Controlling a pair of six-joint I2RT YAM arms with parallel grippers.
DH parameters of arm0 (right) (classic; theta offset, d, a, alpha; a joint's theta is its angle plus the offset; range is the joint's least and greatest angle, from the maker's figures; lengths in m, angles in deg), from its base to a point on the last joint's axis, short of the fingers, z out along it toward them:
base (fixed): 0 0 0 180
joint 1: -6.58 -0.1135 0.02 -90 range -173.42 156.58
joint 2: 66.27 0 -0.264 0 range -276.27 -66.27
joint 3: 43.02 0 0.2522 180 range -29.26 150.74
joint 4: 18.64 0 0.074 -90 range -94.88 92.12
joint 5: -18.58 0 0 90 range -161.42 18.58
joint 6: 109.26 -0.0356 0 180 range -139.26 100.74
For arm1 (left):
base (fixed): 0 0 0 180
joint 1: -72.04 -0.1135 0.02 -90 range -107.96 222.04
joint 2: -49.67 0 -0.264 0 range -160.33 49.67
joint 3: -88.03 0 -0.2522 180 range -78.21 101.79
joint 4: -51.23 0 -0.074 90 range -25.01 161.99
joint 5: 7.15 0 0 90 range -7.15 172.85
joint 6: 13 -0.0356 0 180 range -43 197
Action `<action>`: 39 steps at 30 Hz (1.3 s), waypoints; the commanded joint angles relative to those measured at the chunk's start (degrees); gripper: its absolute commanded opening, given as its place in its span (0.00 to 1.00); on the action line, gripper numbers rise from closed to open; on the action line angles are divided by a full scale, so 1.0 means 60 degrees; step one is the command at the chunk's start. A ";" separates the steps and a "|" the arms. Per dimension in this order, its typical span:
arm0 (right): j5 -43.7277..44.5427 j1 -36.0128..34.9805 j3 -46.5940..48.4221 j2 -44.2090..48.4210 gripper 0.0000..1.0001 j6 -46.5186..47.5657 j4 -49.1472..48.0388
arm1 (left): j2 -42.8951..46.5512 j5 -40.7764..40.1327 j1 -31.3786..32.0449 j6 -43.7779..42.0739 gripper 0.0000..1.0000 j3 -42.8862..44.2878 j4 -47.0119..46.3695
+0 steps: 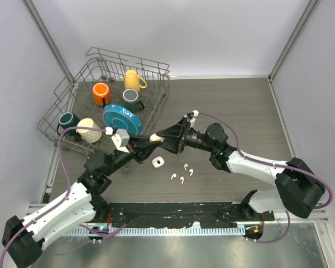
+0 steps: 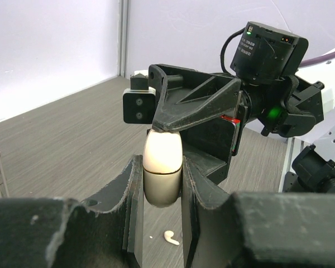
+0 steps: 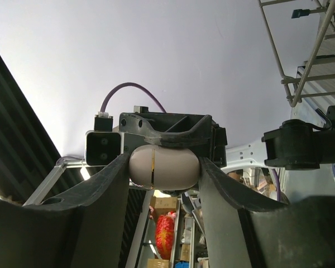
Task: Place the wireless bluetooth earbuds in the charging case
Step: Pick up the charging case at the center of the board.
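Left claw and right claw both pinch the seemingly shut charging case; earbuds lie loose on the surface below.

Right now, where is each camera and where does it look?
Top: above, behind, looking down on the table; both arms show.
Left wrist: on its arm, looking past the left tool at the case and right tool.
Right wrist: on its arm, looking past the right tool at the case and left tool.
Shared: both wrist views see the case.

The dish rack blocks far left; the table rightward lies open.
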 commanded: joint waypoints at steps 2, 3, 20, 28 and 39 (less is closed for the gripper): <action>0.0078 -0.0092 -0.0016 0.0147 0.15 -0.0081 -0.0976 | 0.0147 -0.0125 0.0035 0.0381 0.28 0.0037 -0.0132; 0.0121 -0.0092 -0.0089 0.0147 0.14 -0.0139 -0.1063 | 0.0190 -0.0139 0.0035 0.0526 0.44 -0.0022 -0.0234; 0.0195 -0.0180 -0.0295 -0.0102 0.12 -0.0667 -0.1899 | 0.0045 -0.0257 0.0035 0.0587 0.38 -0.0257 -0.1275; 0.0181 -0.0209 -0.0310 -0.0204 0.12 -0.0681 -0.1958 | -0.0292 0.0505 0.0020 0.0352 0.49 -0.0052 -0.1480; 0.0122 -0.0209 -0.0295 -0.0292 0.11 -0.0667 -0.1855 | -0.0249 0.0652 0.0035 -0.0395 0.48 0.0154 -0.1290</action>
